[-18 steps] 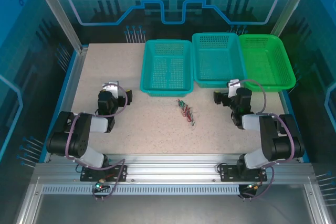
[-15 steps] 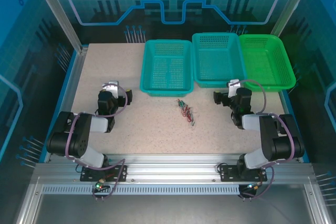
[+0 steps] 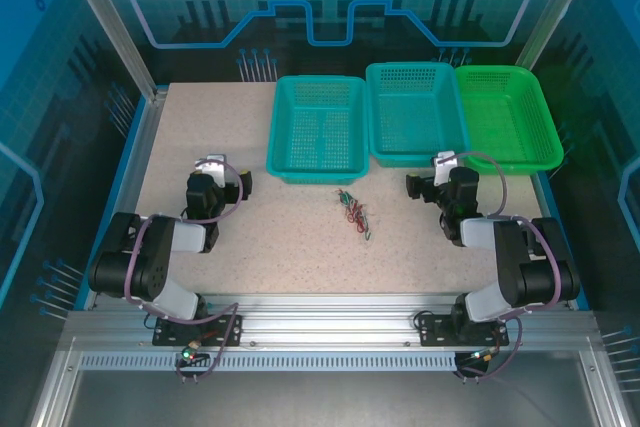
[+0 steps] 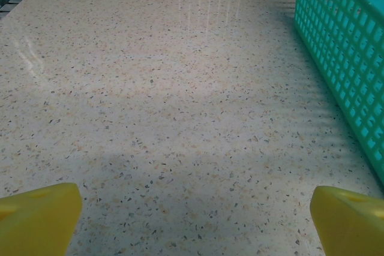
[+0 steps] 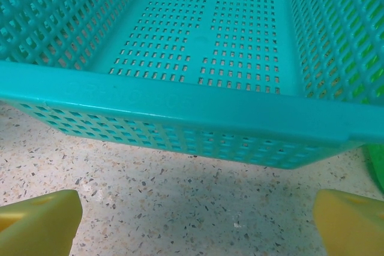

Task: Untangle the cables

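Cables (image 3: 353, 211) first: a small knot of hair-thin red, dark greenish and pale wires sits on the speckled beige table (image 3: 200, 127), about dead centre in the top view. It's just below the front wall of the teal plastic mesh basket on the left (image 3: 318, 129) and not touching it.

The bundle's long axis runs diagonally, from upper left down to lower right. It's so tiny from up there that I honestly can't tell which wire crosses which, so take the colours as a rough read.

The tangle lies between the two arms. The left gripper (image 3: 215, 182) is parked well off to the left of it, and the right gripper (image 3: 445, 179) is to its right and looks clearly closer.

Both are spread wide with nothing in them. In the left wrist view the left gripper (image 4: 195, 220) has its yellow fingertips (image 4: 39, 217) out at the bottom corners, with bare table between them. Same story for the right gripper (image 5: 195, 220), which is staring at the middle teal basket (image 5: 180, 103).

So neither wrist is aimed at the wires. I'd guess the right arm has the shorter trip, swinging left and slightly down-frame to meet the upper end of that diagonal.
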